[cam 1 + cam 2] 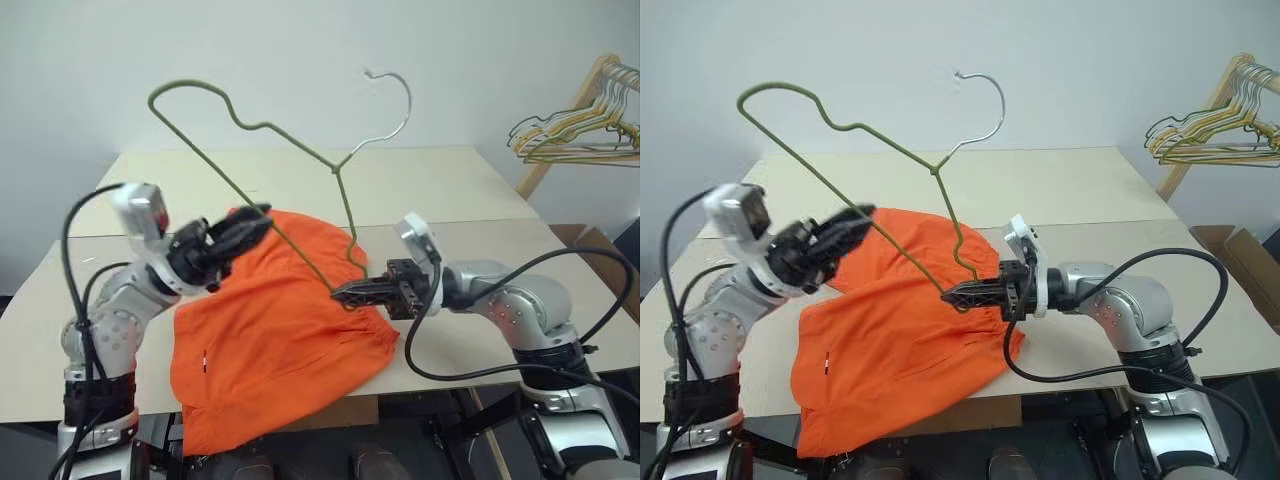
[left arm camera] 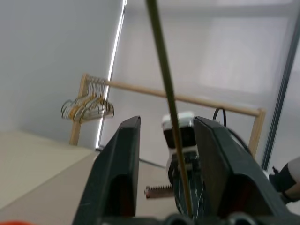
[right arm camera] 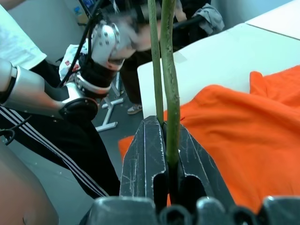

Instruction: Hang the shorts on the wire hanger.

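Orange shorts [image 1: 275,335] lie spread on the pale table [image 1: 470,185] closest to the head camera, their lower edge hanging over the near table edge. From this eye view, the right gripper [image 1: 345,292] reaches in level above the shorts with its jaws clamped on the lower bend of the wire hanger [image 1: 270,140], which stands tilted above the table, hook uppermost. The left gripper [image 1: 250,222] hovers over the far corner of the shorts, jaws parted around the hanger's long wire. A bunch of hangers [image 1: 580,130] hangs on a wooden rack [image 1: 560,125] at the right. The left wrist view shows the green wire running up between the two spread black fingers [image 2: 117,173], touching neither. In the right wrist view both fingers [image 3: 147,159] press together on the doubled wire, orange fabric spread beneath, and a person's leg in striped trousers [image 3: 79,154] stands behind.
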Controlling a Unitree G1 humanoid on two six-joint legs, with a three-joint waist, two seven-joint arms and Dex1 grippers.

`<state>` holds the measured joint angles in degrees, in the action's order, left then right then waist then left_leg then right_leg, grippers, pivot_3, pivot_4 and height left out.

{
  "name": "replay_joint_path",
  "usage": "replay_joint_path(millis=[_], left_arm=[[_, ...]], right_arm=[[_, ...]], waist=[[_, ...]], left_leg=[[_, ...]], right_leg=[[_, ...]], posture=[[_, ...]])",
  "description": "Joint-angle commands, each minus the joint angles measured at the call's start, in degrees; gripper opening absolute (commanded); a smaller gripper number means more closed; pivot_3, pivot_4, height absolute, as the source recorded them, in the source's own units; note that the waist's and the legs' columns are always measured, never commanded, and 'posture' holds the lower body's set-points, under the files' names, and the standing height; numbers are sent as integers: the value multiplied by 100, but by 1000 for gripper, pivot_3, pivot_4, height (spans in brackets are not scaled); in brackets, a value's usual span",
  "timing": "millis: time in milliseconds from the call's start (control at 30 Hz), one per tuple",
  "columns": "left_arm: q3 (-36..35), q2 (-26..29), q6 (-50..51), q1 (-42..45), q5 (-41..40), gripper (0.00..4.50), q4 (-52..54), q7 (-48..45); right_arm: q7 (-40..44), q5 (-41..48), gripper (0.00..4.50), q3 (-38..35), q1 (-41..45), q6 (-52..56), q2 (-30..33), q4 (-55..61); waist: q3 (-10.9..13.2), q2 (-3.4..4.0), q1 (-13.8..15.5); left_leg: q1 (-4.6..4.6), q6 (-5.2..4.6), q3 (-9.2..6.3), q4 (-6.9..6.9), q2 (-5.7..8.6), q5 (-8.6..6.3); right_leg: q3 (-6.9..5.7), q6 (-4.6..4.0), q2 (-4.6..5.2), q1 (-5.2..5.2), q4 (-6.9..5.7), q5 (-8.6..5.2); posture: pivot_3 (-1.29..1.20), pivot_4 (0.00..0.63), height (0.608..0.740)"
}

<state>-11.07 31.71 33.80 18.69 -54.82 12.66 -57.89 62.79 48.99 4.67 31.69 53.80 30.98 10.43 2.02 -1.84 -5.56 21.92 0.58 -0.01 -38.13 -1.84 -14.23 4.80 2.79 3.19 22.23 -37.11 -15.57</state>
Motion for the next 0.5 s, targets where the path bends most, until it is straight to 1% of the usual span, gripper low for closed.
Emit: replay_joint_path(millis=[33, 100, 167, 300, 367, 500], left_arm=[[526, 290, -329, -307, 994, 3144, 24, -83], [642, 458, -467, -487, 1276, 3818, 187, -170], [859, 762, -727, -711, 1792, 4492, 377, -318], [1026, 1117, -1044, -968, 2323, 4492, 659, -372], [1051, 1242, -1165, -1070, 2434, 4492, 768, -501], [1086, 1335, -1249, -1137, 2511, 4492, 893, -629]], right_arm=[[-125, 480, 0, -635, -37, 268, 164, 93], [-175, 686, 0, -928, -205, 573, 440, 54], [-63, 890, 0, -1212, -473, 965, 934, -25], [393, 857, 0, -1327, -1062, 1541, 2084, -447], [634, 676, 0, -1258, -1305, 1546, 2519, -742], [981, 290, 0, -911, -1409, 1665, 3084, -1624]], waist=[[2, 4, 2], [2, 3, 33], [2, 3, 69], [6, 8, 160], [6, 8, 163], [6, 9, 144]], left_leg=[[-1, 0, 1, 1, 2, 0], [3, 0, 1, 0, 1, 0], [9, 0, 1, 0, 2, 0], [6, 0, 8, 1, 2, 0], [2, 0, 12, 0, 1, 0], [-8, -1, 20, 0, -3, 0]], right_leg=[[2, 0, 1, 0, 0, 0], [0, 0, 2, 0, 2, 0], [-3, 0, 6, 3, 4, 0], [-2, -1, 9, 2, 8, -1], [-1, -1, 7, 2, 7, -1], [6, 1, 3, -1, 7, -2]], posture=[[-62, 0, 740], [-54, 0, 740], [-53, 0, 740], [-62, 0, 740], [-69, 0, 740], [-73, 0, 740]])
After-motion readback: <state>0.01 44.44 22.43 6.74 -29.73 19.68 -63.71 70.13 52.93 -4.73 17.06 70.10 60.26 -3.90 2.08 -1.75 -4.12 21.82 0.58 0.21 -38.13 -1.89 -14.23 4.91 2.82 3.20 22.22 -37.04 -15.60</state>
